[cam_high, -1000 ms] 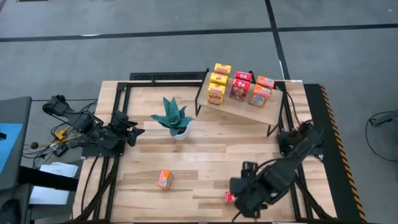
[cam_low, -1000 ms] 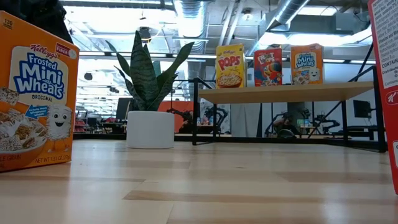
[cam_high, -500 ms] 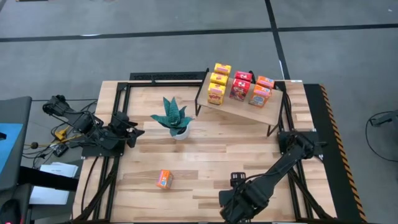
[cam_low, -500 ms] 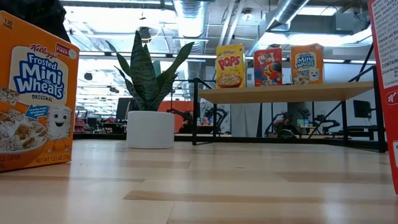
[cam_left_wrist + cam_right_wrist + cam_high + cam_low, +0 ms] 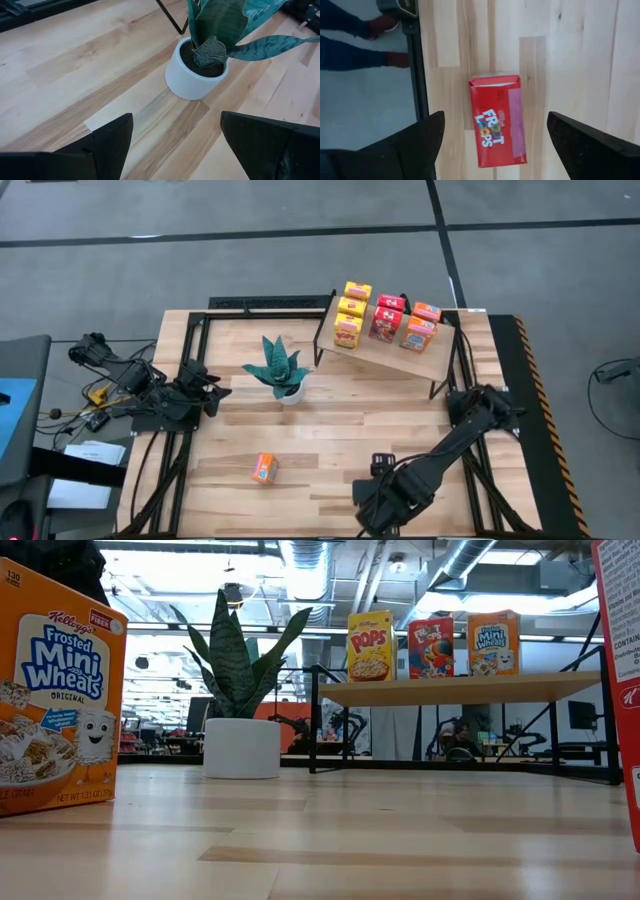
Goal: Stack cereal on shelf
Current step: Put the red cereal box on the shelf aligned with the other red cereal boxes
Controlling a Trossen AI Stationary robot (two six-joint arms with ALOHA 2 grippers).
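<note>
From overhead, the right gripper [image 5: 372,515] hangs low at the near edge of the table [image 5: 330,430], and its arm hides whatever lies beneath. Only its wrist camera shows what is there: a red Froot Loops box [image 5: 497,119] lying flat on the planks, between the two wide-spread fingers [image 5: 415,137] and touched by neither. That box sits just beside the black frame rail [image 5: 417,65] at the table's edge, with grey floor and a person's dark trousers and shoes beyond.

The shelf [image 5: 392,350] stands at the far right corner, carrying yellow boxes [image 5: 350,315], red boxes [image 5: 387,318] and orange boxes [image 5: 421,325] in three short rows. The level camera shows just the front one of each row.

A lone orange box [image 5: 264,468] stands near the front left, with open wood all round it. The plant [image 5: 280,370] sits mid-table, left of the shelf.

The left gripper [image 5: 172,137] waits at the left edge, fingers spread and empty, pointing at the plant's white pot [image 5: 192,75].
</note>
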